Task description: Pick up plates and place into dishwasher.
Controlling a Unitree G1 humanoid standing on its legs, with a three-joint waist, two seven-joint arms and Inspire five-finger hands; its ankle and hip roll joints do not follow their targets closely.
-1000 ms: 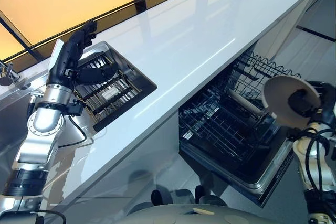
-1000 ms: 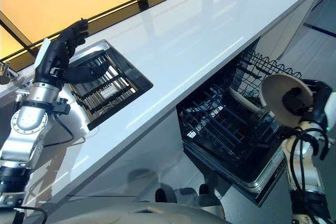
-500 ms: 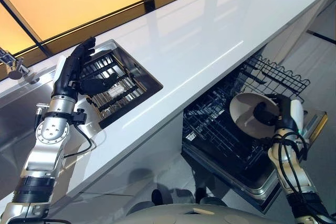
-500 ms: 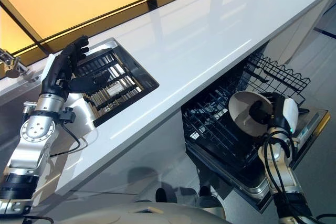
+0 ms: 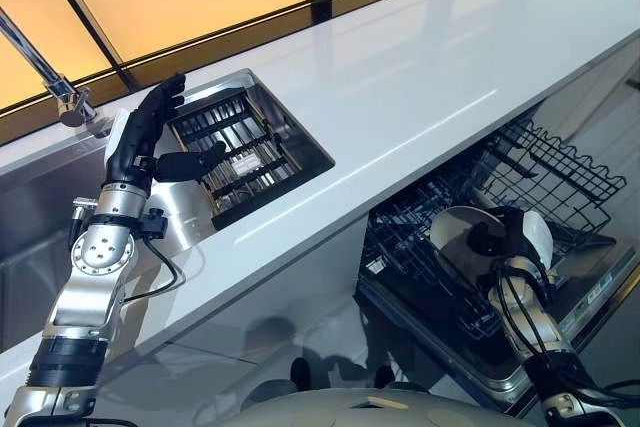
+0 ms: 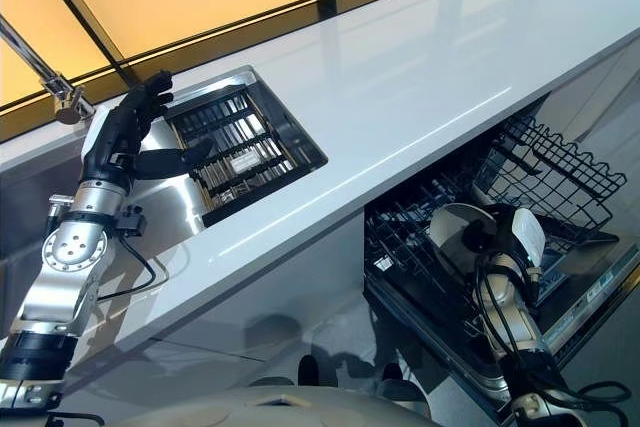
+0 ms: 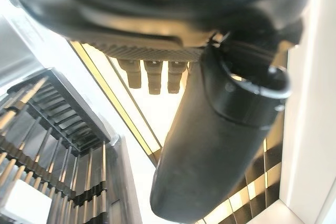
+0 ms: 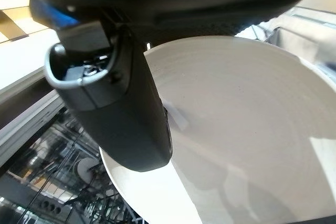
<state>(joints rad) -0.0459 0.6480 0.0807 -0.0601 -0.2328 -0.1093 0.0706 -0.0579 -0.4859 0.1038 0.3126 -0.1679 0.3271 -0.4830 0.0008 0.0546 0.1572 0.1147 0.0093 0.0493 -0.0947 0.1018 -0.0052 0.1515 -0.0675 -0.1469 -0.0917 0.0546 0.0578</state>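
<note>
Plate [image 5: 462,247] pinched upright by right hand [image 5: 510,239] over dishwasher rack [image 5: 560,172]; left hand [image 5: 145,137] spread open.

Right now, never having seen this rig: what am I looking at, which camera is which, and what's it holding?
It is a two-armed humanoid robot loading a dishwasher. The two wide pictures come from a stereo camera on its head, looking down at a long glossy white countertop with a steel sink holding a dark slatted rack. Below the counter, the black wire dishwasher rack is pulled out. The two close pictures come from cameras on the wrists. The right hand has its fingers curled on a round off-white plate, held over the dishwasher rack. The left hand hovers by the sink, fingers straight, holding nothing.
</note>
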